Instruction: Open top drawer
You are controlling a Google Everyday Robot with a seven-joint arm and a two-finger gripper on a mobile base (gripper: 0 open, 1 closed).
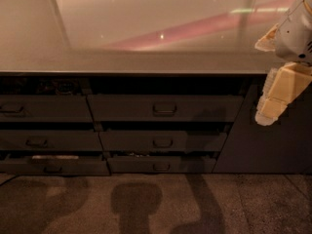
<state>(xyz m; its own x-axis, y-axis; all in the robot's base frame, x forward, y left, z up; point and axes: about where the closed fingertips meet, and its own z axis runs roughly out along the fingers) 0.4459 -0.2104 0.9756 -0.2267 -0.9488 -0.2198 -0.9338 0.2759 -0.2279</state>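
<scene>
The top drawer (165, 107) is the wide dark grey front just under the counter edge, in the middle column, with a small loop handle (165, 109) at its centre. A dark gap shows above its front. My gripper (269, 112), cream-coloured, hangs from the white arm (295, 30) at the right edge of the view. It points down in front of the plain cabinet panel (263, 145), to the right of the drawer and about level with it, well apart from the handle.
The pale counter top (146, 28) runs across the upper half. Two shorter drawers (163, 142) sit under the top one. A left column (44, 108) holds three more drawers, slightly ajar. Speckled floor (156, 204) lies in front, with shadows on it.
</scene>
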